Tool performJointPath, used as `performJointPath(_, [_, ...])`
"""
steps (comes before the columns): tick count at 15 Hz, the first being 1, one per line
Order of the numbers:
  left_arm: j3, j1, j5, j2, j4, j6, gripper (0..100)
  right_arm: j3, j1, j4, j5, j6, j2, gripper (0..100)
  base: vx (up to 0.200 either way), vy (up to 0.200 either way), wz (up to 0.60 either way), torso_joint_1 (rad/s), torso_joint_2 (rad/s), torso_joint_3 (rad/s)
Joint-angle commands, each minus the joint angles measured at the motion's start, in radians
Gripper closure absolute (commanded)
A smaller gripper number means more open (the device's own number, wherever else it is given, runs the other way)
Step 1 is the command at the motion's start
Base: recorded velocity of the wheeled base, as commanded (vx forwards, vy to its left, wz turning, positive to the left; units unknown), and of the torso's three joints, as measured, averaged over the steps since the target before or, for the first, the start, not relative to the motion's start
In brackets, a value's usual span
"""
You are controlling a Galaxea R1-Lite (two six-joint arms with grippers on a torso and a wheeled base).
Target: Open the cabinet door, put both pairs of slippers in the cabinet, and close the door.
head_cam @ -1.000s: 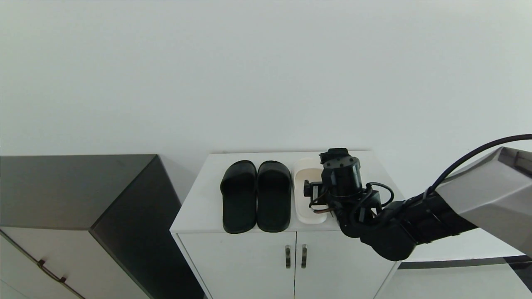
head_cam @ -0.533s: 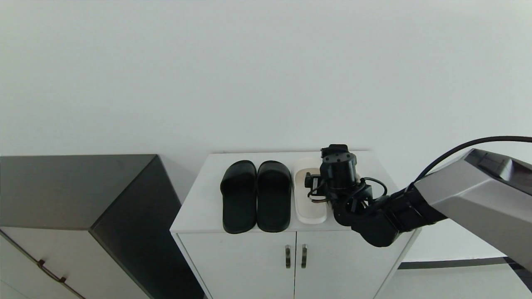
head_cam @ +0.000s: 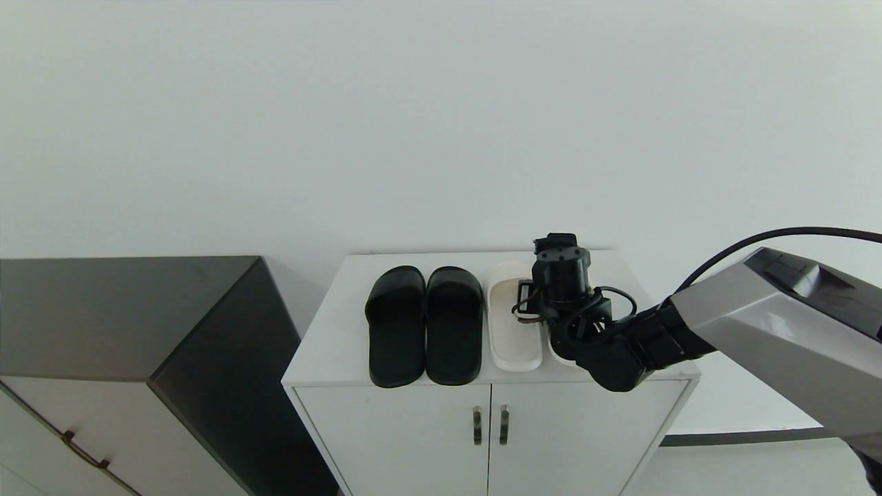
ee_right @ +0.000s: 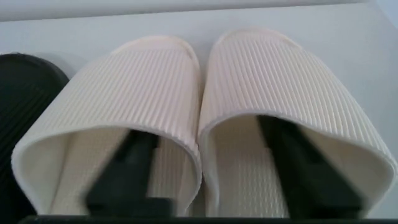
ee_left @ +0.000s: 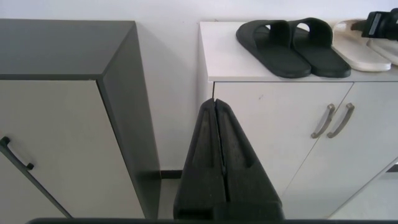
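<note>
Two pairs of slippers sit on top of the cabinet [head_cam: 324, 351], toes toward 12 o'clock. The black pair [head_cam: 425, 324] is one, and the white pair [head_cam: 513, 331] lies just beside it at 3 o'clock.

Over the last second the right arm [head_cam: 620, 348] has pushed in from the front edge toward 12 o'clock. Its wrist now stands over the white pair's straps rather than their heels. Neither pair has shifted.

In the right wrist view we see the right fingers [ee_right: 124, 177] spread open, one tucked under each white strap. The two inner walls of the pair stand between them. We judge that closing now would pinch both white slippers together, so the pick-up looks ready.

Both doors [head_cam: 400, 441] are still shut, and their handles [head_cam: 490, 424], at 6 o'clock of the slippers, are untouched. The opening step is not yet done. If the right arm lifts the white pair first, the door likely falls to the other arm.

The left fingers [ee_left: 208, 162] are pressed together on nothing, low before the cabinet front. The handles lie toward their 2 o'clock and a dark cabinet [ee_left: 62, 93] toward 10 o'clock.

We can make out no label, brand or writing on the slippers or either cabinet.
</note>
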Motion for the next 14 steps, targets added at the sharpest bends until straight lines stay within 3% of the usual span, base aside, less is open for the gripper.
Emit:
performJointPath(1, [0.000,0.000,0.000,0.001,-0.001,-0.001,100,-0.007,-0.004,0.000,0.000,-0.006,0.009,100,0.000,0.000,0.00,0.000,0.00,0.000])
performJointPath(8, [0.000,0.000,0.000,0.001,-0.001,-0.001,100,0.030,0.001,-0.014,0.000,-0.106,-0.103,100,0.000,0.000,0.00,0.000,0.00,0.000])
performJointPath(12, [0.000,0.000,-0.001,0.001,0.000,0.001,100,0.229,0.048,-0.013,0.032,-0.144,-0.330,100,0.000,0.000,0.00,0.000,0.00,0.000])
performJointPath(14, [0.000,0.000,-0.001,0.001,0.000,-0.001,100,0.452,0.091,-0.010,0.189,-0.141,-0.528,100,0.000,0.000,0.00,0.000,0.00,0.000])
